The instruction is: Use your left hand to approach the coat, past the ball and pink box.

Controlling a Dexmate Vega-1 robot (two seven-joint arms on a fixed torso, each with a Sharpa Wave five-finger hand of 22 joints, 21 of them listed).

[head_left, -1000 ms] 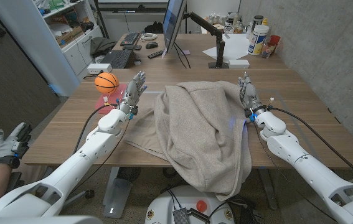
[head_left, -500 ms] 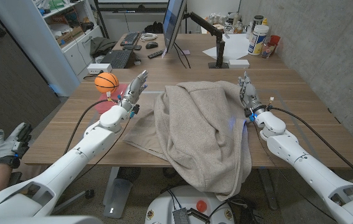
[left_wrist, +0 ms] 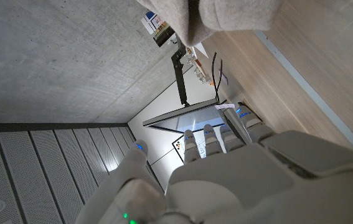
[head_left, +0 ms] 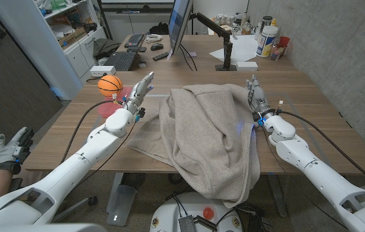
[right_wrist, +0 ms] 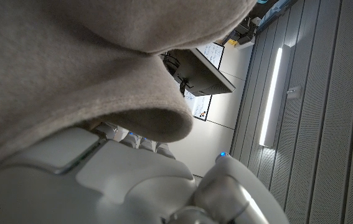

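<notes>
Wooden tabletop (head_left: pixel 311 96) runs wide under both arms, with a desk of screens and keyboards behind it. Heaped across its middle and spilling over the near edge lies the coat (head_left: pixel 211 138), a beige, fleecy garment in loose folds.

Raised above the table, the left hand (head_left: pixel 138 94) has its fingers stretched out straight and close together, pointing forward past the coat, toward the monitor; it holds nothing. Just behind its wrist, on the side away from the coat, sit the orange ball (head_left: pixel 109 85) and the pink box (head_left: pixel 109 108), which peeks out beside the forearm. A flat corner of the coat lies to the right of the forearm, behind the hand, near but apart from it.

Standing at the coat's opposite edge, the right hand (head_left: pixel 255 98) has its fingers level and together. Cloth drapes close over it in the right wrist view (right_wrist: pixel 101 74), but it grips none.

I judge the coat soft, limp and light: it will sag, slide easily on wood and bunch when pushed. A raised fold or the thick hem nearest the left hand looks the surest place to take hold, since a flat layer would be hard to pinch.

As for containers, a white tub with a white lid (head_left: pixel 267 40) stands well beyond the right hand; its contents are hidden.
</notes>
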